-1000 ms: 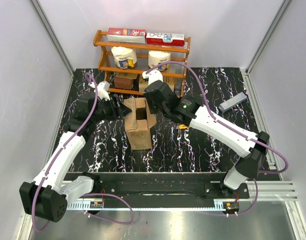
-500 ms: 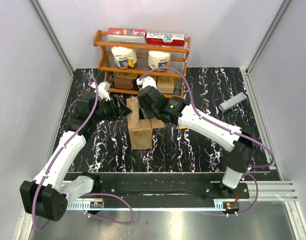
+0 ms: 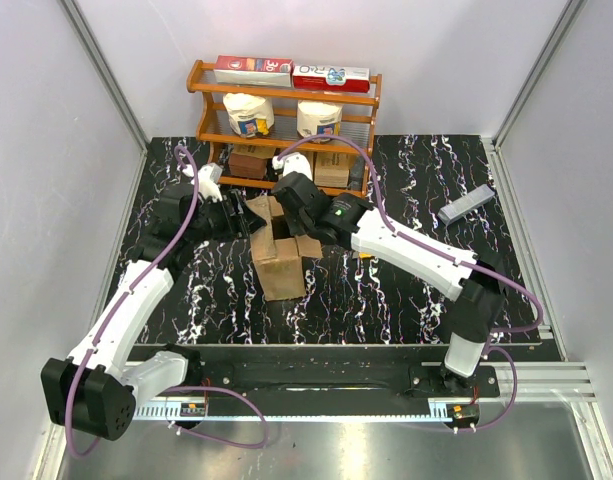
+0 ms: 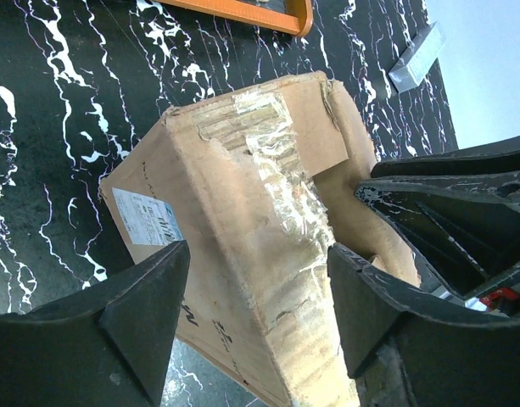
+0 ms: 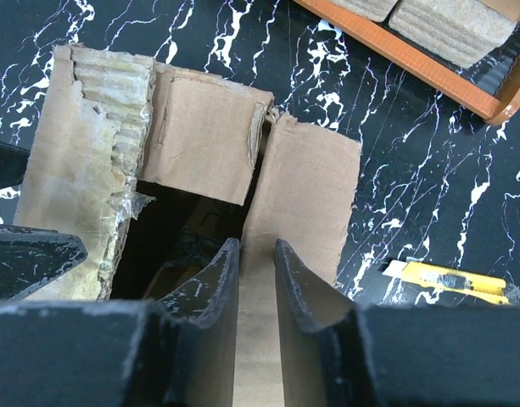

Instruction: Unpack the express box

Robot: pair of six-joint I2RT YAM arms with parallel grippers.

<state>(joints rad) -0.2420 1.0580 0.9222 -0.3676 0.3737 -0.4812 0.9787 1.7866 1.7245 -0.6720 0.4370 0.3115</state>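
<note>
Right wrist: right pincer [image 5: 256,259] over express box [image 5: 200,127] flap (top open).

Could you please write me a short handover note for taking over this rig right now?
Left gripper: jaws wide, astride the taped left flap of the express box; a firm hold cannot be confirmed.
Right gripper: jaws narrow, over the right flap; grip unclear.
Box: upright in front of the wooden rack; a yellow utility knife lies just to its right.
Done: tape torn, top flaps open, interior exposed.
Left: contents, too dark to identify, not yet taken out.
</note>
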